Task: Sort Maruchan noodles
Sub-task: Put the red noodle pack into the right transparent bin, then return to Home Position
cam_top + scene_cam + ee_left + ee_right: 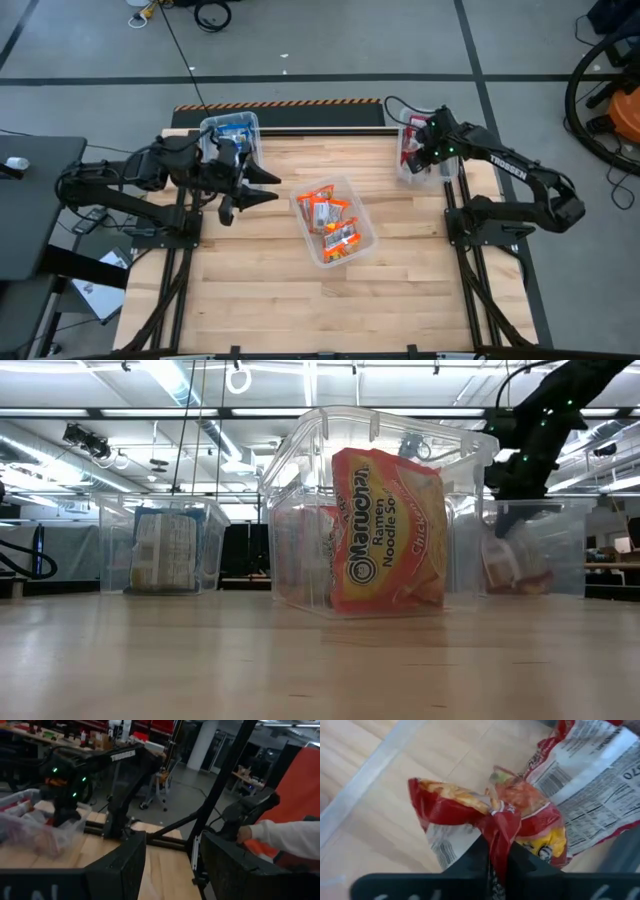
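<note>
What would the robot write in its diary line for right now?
right gripper: pinching red noodle packet in right bin | left gripper: open, empty, beside blue bin | middle bin: orange packets

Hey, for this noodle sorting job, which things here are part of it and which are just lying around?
Part of the job:
- red packet pinched in the right gripper inside the right bin
- orange packets in the middle bin
- blue packets in the left bin
- left gripper, open, waiting

Just lying about:
- black cable on the floor
- papers beside the table
</note>
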`<action>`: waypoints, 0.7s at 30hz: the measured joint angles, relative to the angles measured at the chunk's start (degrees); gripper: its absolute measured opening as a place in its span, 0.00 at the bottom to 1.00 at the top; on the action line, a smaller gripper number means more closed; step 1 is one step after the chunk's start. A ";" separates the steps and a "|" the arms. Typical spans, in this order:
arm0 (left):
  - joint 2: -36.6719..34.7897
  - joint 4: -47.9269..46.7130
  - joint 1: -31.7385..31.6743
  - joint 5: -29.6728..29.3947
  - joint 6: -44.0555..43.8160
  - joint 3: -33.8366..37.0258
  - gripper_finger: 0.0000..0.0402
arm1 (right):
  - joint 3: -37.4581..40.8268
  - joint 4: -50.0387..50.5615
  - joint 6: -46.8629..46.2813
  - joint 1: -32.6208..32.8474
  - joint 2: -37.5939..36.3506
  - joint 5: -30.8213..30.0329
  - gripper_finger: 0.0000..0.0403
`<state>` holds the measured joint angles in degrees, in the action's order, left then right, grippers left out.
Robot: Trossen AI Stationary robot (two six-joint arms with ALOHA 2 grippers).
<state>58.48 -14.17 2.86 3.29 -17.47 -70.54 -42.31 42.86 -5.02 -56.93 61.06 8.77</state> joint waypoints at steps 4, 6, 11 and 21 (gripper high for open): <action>0.02 -1.54 0.00 -1.63 -0.35 0.02 0.48 | -0.75 0.55 0.48 0.11 -1.67 0.09 0.23; 0.00 -1.98 0.00 -2.12 -0.14 0.02 0.48 | -1.56 0.88 0.29 0.09 -2.91 1.57 0.27; 0.02 -2.21 -0.55 -2.25 0.10 0.02 0.48 | -3.58 0.89 0.99 1.01 -7.62 5.88 0.29; 0.02 -2.40 -0.77 -7.18 -0.29 0.02 0.48 | -3.71 -4.72 -4.30 10.39 -20.64 6.40 0.25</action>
<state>58.50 -16.57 2.09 -3.89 -17.76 -70.52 -46.02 38.14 -9.32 -46.54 40.42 15.17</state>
